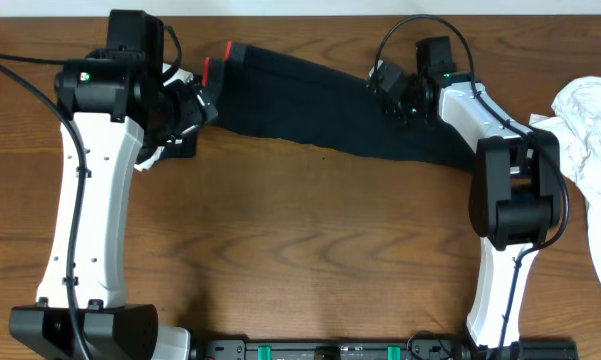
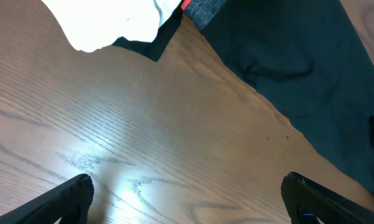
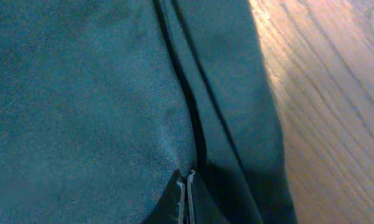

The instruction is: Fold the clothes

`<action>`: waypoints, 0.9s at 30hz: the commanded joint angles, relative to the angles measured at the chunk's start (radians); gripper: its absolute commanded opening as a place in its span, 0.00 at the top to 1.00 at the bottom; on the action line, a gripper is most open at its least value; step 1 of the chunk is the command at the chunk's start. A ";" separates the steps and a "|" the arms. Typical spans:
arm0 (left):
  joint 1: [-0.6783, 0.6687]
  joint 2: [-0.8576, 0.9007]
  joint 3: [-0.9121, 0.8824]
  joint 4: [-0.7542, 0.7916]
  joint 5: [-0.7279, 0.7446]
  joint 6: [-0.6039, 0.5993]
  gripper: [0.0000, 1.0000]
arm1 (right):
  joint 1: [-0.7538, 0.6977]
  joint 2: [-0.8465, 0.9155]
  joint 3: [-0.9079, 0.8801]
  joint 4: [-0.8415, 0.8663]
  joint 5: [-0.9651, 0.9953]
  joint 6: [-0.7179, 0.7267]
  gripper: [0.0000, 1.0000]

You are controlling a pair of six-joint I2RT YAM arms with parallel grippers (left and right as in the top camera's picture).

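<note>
A dark garment [image 1: 320,105] lies stretched across the upper middle of the overhead frame. It runs in a long band from the upper left, where a red tag [image 1: 208,72] shows at its end, down toward the right. It rests flat on the wooden table [image 1: 300,250].

The left gripper [image 1: 202,100] sits at the garment's left end, in the upper left of the frame. In the left wrist view the left gripper [image 2: 187,182] has its two dark fingers [image 2: 74,196] wide apart at the bottom corners. Only bare wood lies between them and they hold nothing. The garment [image 2: 299,56] fills the upper right of that view, with a white shape beside the red tag at the top edge. What that shape is cannot be told.

The right gripper [image 1: 392,95] rests on the garment toward its right end. In the right wrist view the right gripper [image 3: 185,186] has its fingers pressed together at the bottom centre. They pinch a ridge of the dark cloth [image 3: 81,93], and a crease runs up the frame from their tips.

A crumpled white cloth [image 1: 592,130] lies at the right edge of the overhead frame, apart from the garment.
</note>
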 commanded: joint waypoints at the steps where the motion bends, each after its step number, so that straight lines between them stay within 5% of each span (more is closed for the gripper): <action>1: 0.002 0.001 0.012 -0.005 -0.008 0.002 0.02 | -0.011 -0.036 -0.003 0.018 0.013 0.035 0.99; 24: 0.002 0.001 0.012 -0.005 -0.008 0.002 0.02 | -0.029 0.024 -0.005 0.096 0.087 0.057 0.99; 27: 0.002 0.001 0.012 -0.005 -0.008 0.002 0.02 | -0.030 0.050 -0.005 0.104 0.106 0.097 0.89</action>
